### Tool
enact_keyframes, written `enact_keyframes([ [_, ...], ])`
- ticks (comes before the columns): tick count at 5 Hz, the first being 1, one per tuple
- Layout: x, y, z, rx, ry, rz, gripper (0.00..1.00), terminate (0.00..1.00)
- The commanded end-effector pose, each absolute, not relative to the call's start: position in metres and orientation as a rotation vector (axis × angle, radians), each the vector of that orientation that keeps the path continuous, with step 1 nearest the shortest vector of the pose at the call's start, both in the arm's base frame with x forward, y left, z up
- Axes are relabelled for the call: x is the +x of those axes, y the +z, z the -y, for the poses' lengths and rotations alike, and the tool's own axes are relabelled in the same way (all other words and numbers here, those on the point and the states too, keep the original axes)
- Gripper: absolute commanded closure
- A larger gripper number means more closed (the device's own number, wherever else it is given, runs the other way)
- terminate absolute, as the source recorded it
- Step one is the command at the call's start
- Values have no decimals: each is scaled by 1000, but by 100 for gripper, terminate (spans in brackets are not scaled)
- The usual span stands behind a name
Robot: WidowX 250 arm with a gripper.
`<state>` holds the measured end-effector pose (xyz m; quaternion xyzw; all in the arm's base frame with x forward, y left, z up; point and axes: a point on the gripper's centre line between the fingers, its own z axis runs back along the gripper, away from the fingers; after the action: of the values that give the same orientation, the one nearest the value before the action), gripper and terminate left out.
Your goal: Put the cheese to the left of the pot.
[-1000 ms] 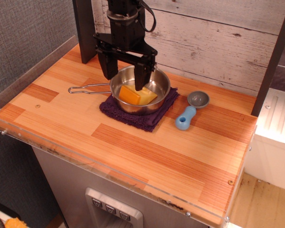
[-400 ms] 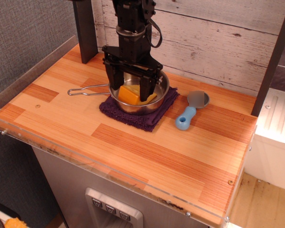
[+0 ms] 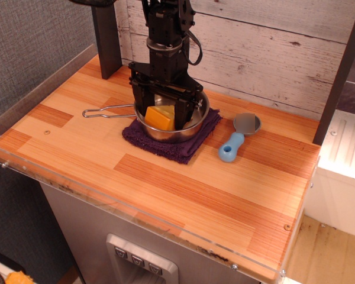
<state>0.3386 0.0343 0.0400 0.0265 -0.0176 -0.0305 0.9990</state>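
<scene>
Jaws of gripper (image 3: 160, 116) bracket cheese (image 3: 160, 118) narrowly inside pot (image 3: 192, 121), grip unconfirmed; bare worktop (image 3: 77, 118) lies open leftward toward edge.

High front view over table (image 3: 183, 195)

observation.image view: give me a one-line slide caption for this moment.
Gripper lowered into the pot on a purple cloth, fingers straddling the cheese; blue scoop lies to the right.
</scene>
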Motion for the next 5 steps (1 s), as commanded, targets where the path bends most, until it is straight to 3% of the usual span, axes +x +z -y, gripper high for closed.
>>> enact_keyframes([
  [1,347,63,-36,41,-53,106,100,0],
  [2,355,84,-37,6,-55,165,100,0],
  [3,363,127,-56,-17,-15,266,100,0],
  [4,362,145,-99,3,74,267,100,0],
  [5,358,126,-143,41,161,178,100,0],
])
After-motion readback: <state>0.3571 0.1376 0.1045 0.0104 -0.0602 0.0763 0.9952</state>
